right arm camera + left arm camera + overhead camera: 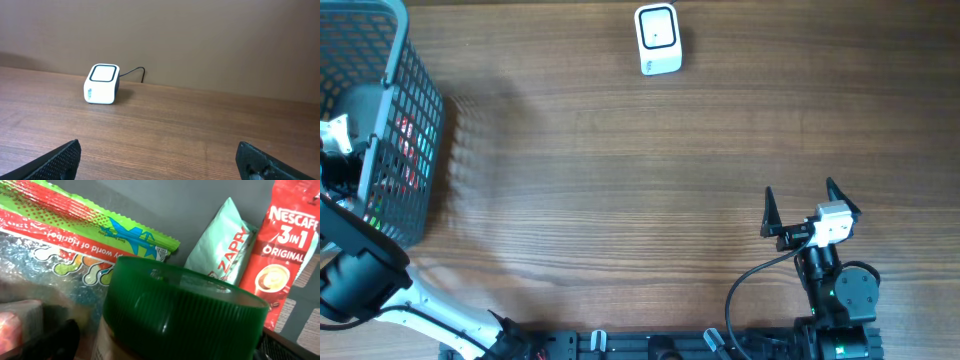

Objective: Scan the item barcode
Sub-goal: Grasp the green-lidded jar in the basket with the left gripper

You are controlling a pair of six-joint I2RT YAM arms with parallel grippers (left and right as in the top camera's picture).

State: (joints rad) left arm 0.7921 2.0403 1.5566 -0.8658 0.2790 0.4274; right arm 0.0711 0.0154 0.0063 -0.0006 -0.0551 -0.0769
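Four goods lie in the left-edge basket point(420, 120): Haribo bag point(75, 235), green-lidded jar point(185, 310), Zappy packet point(225, 240), Nescafé 3in1 Original sachet point(287, 245). Inside, the left gripper point(340, 150) shows no clear finger state. Farther right, the scanner point(658, 40) sits at the far edge, open table point(620, 200) around; the right gripper point(810, 200) is spread wide, empty.

Overhead, the basket point(420, 120) hides the left claw point(360, 150) and its spread. Beneath that claw, a green ribbed lid point(185, 310) covers its jar; the Nescafé sachet point(287, 245) beyond runs off-frame.

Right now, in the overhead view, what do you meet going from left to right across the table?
First the grey mesh basket → white scanner → right pincer, open.
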